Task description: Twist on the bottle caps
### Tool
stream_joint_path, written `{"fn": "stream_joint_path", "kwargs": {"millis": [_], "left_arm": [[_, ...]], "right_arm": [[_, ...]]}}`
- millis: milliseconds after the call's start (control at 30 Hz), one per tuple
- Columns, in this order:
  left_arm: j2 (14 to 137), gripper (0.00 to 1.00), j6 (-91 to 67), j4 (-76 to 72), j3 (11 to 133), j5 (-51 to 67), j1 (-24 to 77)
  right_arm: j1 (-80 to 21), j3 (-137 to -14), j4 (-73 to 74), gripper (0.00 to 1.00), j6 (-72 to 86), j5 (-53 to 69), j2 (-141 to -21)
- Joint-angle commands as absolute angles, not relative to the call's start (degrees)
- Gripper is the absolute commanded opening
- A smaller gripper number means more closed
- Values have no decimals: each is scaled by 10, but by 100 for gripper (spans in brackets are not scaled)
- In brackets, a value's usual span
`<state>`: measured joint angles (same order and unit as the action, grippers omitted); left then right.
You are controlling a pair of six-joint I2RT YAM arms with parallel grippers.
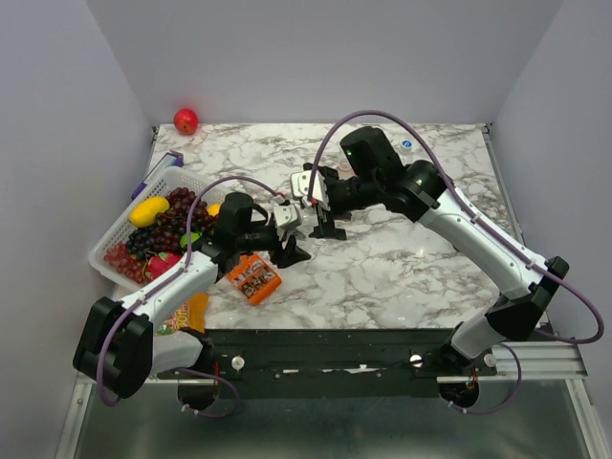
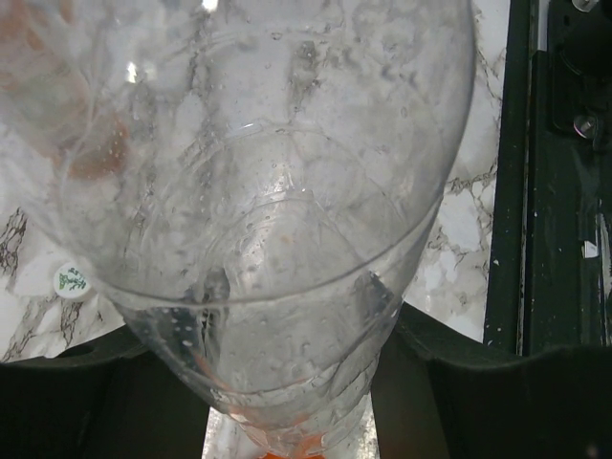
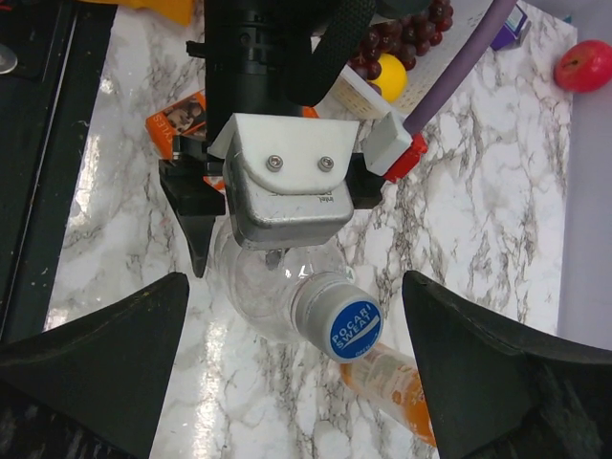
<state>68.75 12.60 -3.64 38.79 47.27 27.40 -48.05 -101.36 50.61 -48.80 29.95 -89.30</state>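
Left end effector (image 2: 306, 375) clenched on a clear bottle (image 2: 268, 191), held off the desk (image 1: 402, 268). Whitish cap (image 2: 72, 280) loose on the desk beside it. Blue cap (image 3: 349, 327) sits on that bottle's neck (seated or fully tight, cannot tell). Right end effector (image 3: 294, 296) released, jaws wide either side of the cap, not touching. Orange bottle (image 3: 390, 379) lies underneath, neck hidden. Another cap (image 1: 406, 145) loose at far right. Judgement: one cap on at most, two to go.
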Motion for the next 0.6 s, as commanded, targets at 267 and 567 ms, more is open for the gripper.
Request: {"fn": "stream_joint_path", "kwargs": {"millis": [267,567], "left_arm": [[689,0,10,-140,381,472,259],[691,0,-53,-204,368,444,236]], "right_arm": [[-484,-969,535,99,-500,276,-880],[-484,-921,595,98,-460,234,-848]]}}
